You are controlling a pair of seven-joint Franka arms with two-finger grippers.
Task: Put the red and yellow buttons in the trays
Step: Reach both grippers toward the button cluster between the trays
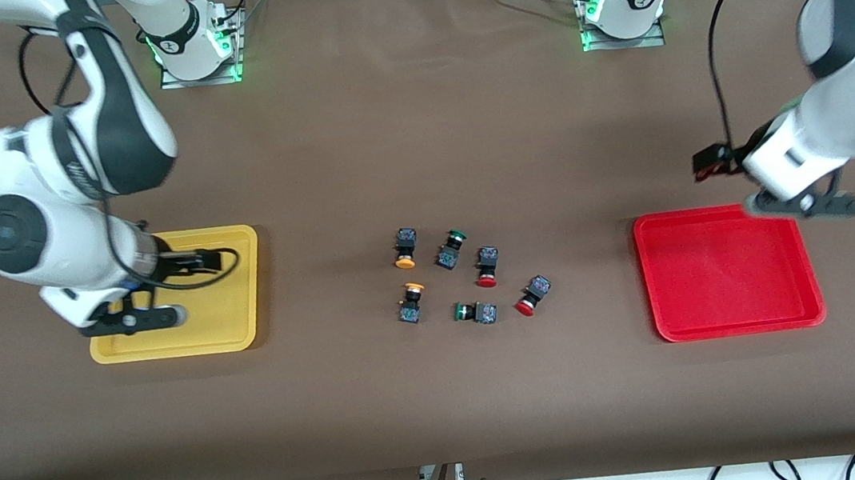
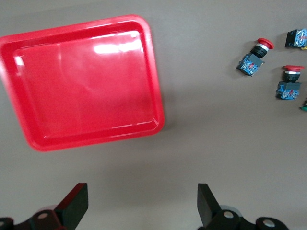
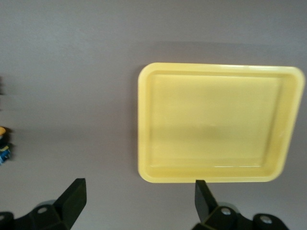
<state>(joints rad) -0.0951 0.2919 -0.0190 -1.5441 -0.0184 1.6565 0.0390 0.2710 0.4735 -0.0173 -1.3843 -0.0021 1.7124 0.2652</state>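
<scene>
Overall: six small switches are seen clustered mid-worktop [image 1: 446, 399] in the front view, between the yellow tray [image 1: 252, 288] at the right arm's end and the red tray [image 1: 735, 326] at the left arm's end.
Views compared: all six switches are shown only by the front view; two red ones are caught whole in the left wrist view, and only a yellow-capped sliver in the right wrist view.
Red buttons: two, [image 1: 487, 266] and [image 1: 534, 295], lying on the worktop, outside both trays.
Yellow buttons: two, [image 1: 405, 247] and [image 1: 410, 303], also on the worktop, toward the right arm's end of the cluster.
Green-capped switches: two, [image 1: 451, 249] and [image 1: 476, 312].
Shapes: black blocky bodies with round caps; both trays are shallow rounded rectangles of glossy plastic with raised rims, lying on a matte brown cover.
Left tool [image 2: 141, 206]: held wide open, nothing gripped, over the red tray's edge.
Right tool [image 3: 139, 203]: held wide open, nothing gripped, over the yellow tray.
</scene>
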